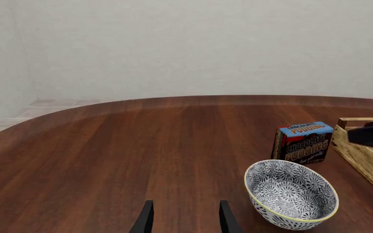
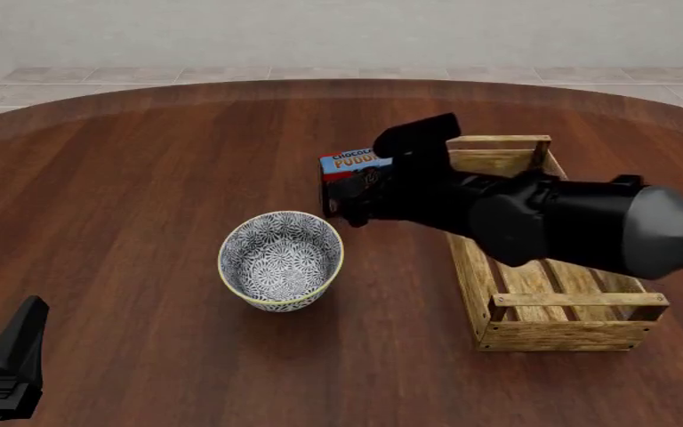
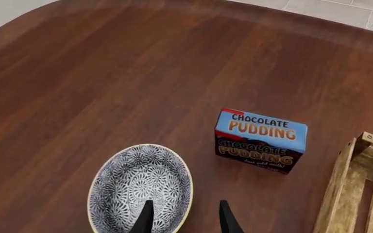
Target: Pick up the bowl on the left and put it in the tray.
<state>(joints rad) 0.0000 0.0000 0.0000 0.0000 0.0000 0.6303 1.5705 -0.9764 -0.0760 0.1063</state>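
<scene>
**Right arm over the bowl's far side, bowl on the table**

Table (image 2: 116, 178): dark reddish wood with a rounded far edge, and it fills most of my front view.

Right arm (image 2: 579, 227): a thick black and grey body that reaches in from the right, across the far half of the tray toward the middle of the table.

Tray (image 2: 519, 329): a long, light-wood slatted crate to the right of centre, lying lengthwise away from me. I see nothing inside it where the arm does not cover it.

Bowl (image 2: 281, 260): upright on the table, left of the tray and well apart from it. It has a blue-grey floral pattern and a pale rim. Nothing grips it.

Pudding box (image 2: 354, 163): stands upright just beyond the bowl, between the bowl and the tray's far end. The right arm partly hides it in the front view.

Right gripper (image 3: 182, 218): in its wrist view the two dark fingertips stand apart with a clear gap. They hang over the bowl's rim and hold nothing.

Left gripper (image 1: 182, 221): fingertips parted to about the same width, nothing between them, only bare table beneath. In the front view it sits low at the near left corner (image 2: 10, 360), well apart from the bowl.
</scene>
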